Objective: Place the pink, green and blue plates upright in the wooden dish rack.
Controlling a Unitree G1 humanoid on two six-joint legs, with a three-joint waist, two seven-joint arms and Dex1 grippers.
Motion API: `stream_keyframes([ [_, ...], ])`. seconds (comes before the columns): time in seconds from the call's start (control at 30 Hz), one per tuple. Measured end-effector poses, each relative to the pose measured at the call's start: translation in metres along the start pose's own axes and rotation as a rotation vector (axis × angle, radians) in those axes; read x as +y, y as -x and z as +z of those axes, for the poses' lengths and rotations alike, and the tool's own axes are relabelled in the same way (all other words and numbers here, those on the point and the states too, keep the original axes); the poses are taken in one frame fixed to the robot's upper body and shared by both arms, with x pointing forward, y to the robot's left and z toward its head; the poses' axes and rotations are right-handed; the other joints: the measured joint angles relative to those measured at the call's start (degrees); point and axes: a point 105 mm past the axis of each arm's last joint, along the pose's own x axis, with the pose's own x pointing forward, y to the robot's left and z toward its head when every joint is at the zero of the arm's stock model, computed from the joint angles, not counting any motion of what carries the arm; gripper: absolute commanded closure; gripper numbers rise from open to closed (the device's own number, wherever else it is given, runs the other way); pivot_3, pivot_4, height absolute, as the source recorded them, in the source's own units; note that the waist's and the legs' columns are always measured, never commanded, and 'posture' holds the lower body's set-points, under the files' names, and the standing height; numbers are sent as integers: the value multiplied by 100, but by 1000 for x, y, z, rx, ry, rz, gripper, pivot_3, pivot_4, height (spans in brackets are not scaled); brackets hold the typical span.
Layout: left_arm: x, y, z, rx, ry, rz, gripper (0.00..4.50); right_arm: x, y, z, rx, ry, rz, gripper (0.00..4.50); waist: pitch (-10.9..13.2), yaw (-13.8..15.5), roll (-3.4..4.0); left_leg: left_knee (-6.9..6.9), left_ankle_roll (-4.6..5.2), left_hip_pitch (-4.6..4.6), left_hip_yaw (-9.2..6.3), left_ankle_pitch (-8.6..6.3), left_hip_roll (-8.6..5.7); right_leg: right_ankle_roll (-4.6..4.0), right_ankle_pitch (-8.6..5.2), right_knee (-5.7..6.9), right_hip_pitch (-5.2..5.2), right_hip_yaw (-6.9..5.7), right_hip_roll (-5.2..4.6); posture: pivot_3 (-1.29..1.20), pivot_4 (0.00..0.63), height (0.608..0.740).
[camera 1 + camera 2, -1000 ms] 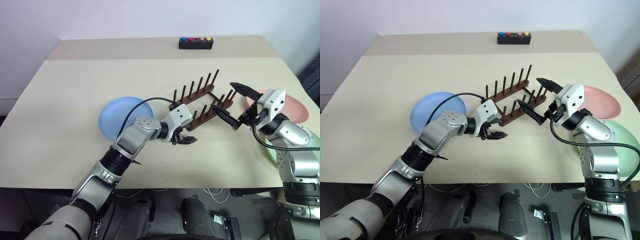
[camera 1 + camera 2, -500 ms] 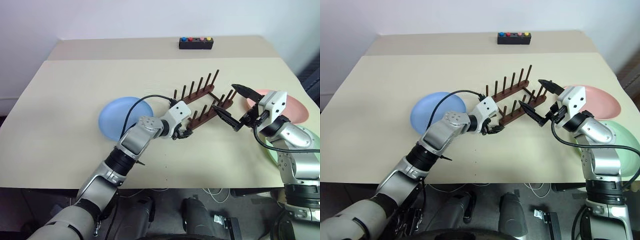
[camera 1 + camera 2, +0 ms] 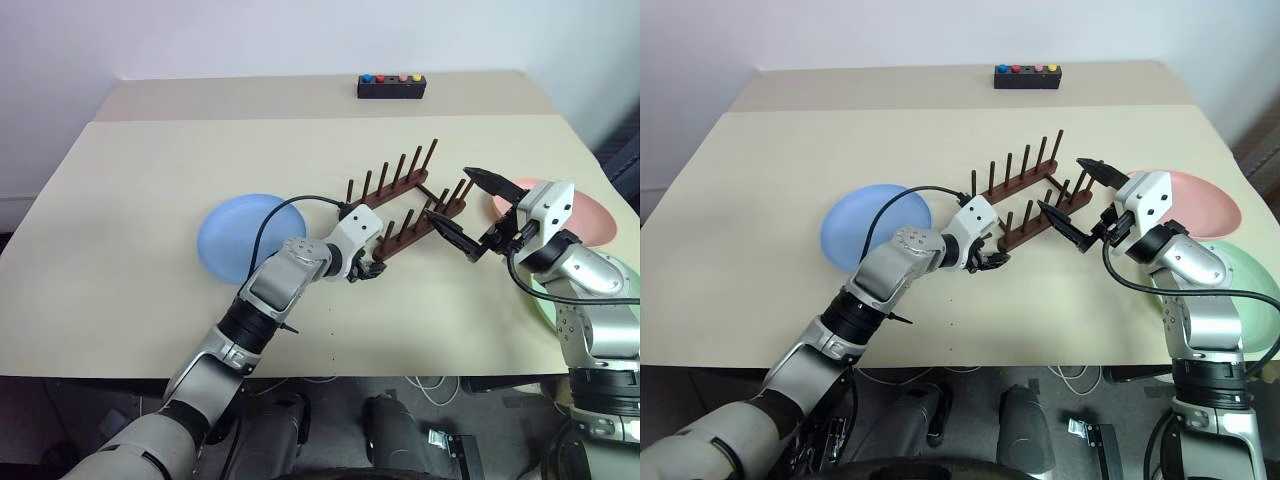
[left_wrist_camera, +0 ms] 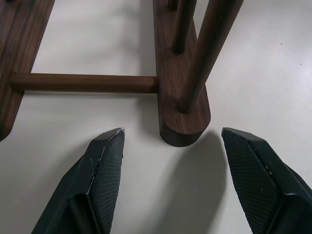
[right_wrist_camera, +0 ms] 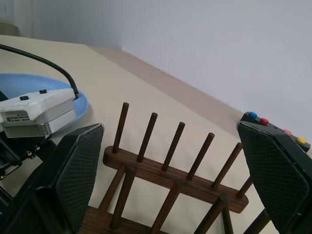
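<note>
Left wrist view: left gripper (image 4: 170,146) jaws spread either side of the dish rack (image 4: 183,109) rail end
Right gripper (image 3: 468,212): released wide, above the rack
Plates: blue plate (image 3: 235,232) flat on the table (image 3: 150,190)

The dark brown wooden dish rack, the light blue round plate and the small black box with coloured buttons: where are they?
Dark brown wooden dish rack (image 3: 405,206), left eye view, middle of its far rail.
Light blue round plate (image 3: 235,235), left eye view, plate's centre.
Small black box with coloured buttons (image 3: 1027,78), right eye view, its front face.
</note>
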Motion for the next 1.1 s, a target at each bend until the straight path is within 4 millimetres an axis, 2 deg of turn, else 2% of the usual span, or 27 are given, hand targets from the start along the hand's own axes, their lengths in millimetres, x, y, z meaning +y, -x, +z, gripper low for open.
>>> stream_keyframes([
  [0.17,3,0,-4,4,43,-4,4485,0,4,5,-5,19,-9,0,-1,8,-1,2,2,0,2,-2,0,1,0,0,1,2,0,0,150,740],
  [0.53,10,-7,-4,-44,102,33,4485,-1,6,7,0,31,-15,0,-4,39,0,10,8,5,14,-5,0,11,6,-3,6,11,0,0,150,740],
  [0.63,9,-5,-3,-41,109,14,3643,-1,6,7,0,33,-15,0,-4,28,0,10,9,6,18,-5,0,12,7,-2,5,16,0,0,150,740],
  [0.7,6,1,-4,-37,137,-33,2742,-1,6,7,1,34,-16,0,-5,-13,2,6,9,6,22,-6,1,12,6,-2,0,22,2,0,150,740],
  [0.87,-1,16,-6,-22,180,-97,93,-1,6,7,4,39,-16,0,-6,-16,2,6,9,6,29,-6,3,12,7,2,-6,31,3,0,150,740],
  [1.1,7,11,-4,-30,140,-20,37,-1,5,7,0,44,-15,0,-6,-1,3,8,11,8,33,-7,2,13,8,1,-4,35,3,0,150,740],
])
